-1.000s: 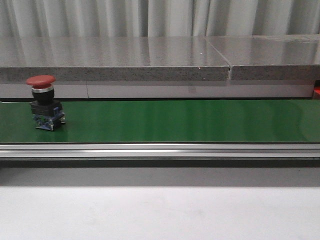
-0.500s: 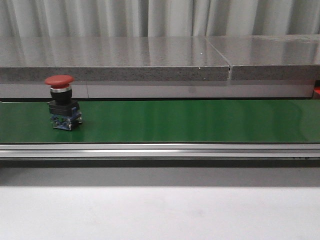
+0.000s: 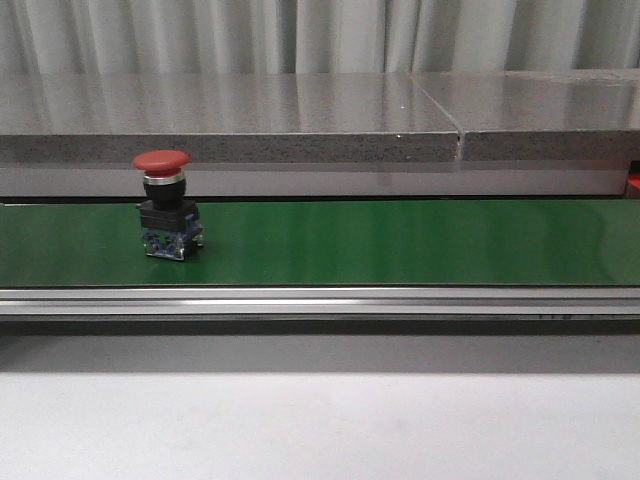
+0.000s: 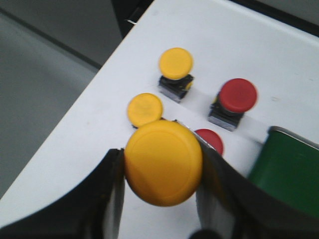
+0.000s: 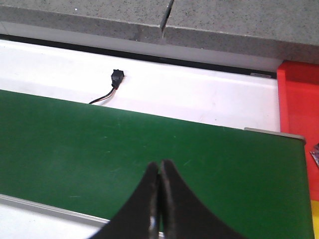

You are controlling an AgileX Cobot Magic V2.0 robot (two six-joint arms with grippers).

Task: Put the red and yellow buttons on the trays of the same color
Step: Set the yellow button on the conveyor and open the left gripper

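A red button (image 3: 163,203) with a black and blue base stands upright on the green belt (image 3: 400,240) at the left in the front view. My left gripper (image 4: 163,167) is shut on a yellow button (image 4: 163,162) and holds it above a white table. Below it stand two more yellow buttons (image 4: 175,73) (image 4: 145,109) and two red buttons (image 4: 236,99) (image 4: 210,140). My right gripper (image 5: 159,168) is shut and empty above the green belt (image 5: 99,144). A red tray (image 5: 299,109) lies past the belt's end, with a yellow edge (image 5: 315,219) beside it.
A grey stone ledge (image 3: 300,120) runs behind the belt. An aluminium rail (image 3: 320,300) runs along its front. A small black sensor with a cable (image 5: 115,77) sits on the white strip behind the belt. The white table's edge (image 4: 60,134) drops off to the floor.
The red button has travelled to the right along the green belt, still upright.
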